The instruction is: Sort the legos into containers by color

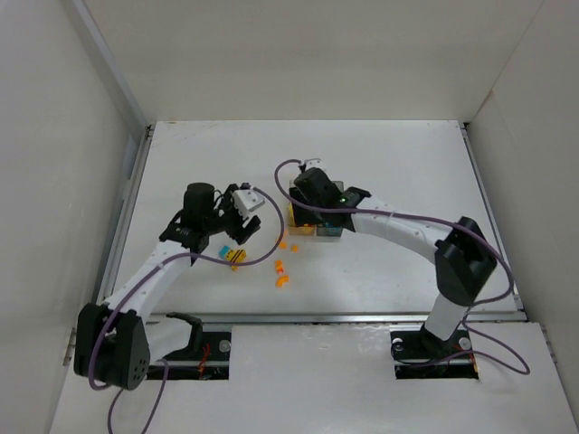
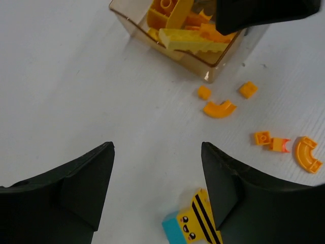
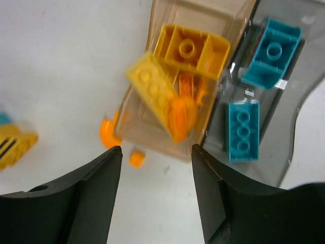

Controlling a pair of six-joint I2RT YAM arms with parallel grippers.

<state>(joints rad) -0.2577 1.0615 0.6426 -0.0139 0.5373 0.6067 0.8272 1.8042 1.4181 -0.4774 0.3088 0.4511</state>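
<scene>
The amber bin (image 3: 152, 140) holds yellow and orange bricks. The grey bin (image 3: 299, 101) touches its right side and holds two teal bricks (image 3: 242, 129). My right gripper (image 3: 156, 150) is open and empty, hovering over the near edge of the bins (image 1: 312, 221). My left gripper (image 2: 157, 147) is open and empty, well above the table. A yellow black-striped brick joined to a teal one (image 2: 195, 223) lies just inside its right finger (image 2: 228, 183). Several small orange pieces (image 2: 219, 108) lie loose between this brick and the amber bin (image 2: 198, 63).
Loose orange bits (image 1: 280, 271) lie on the white table in front of the bins. The striped brick (image 1: 231, 255) lies under my left gripper (image 1: 237, 231). White walls enclose the table on the left, back and right.
</scene>
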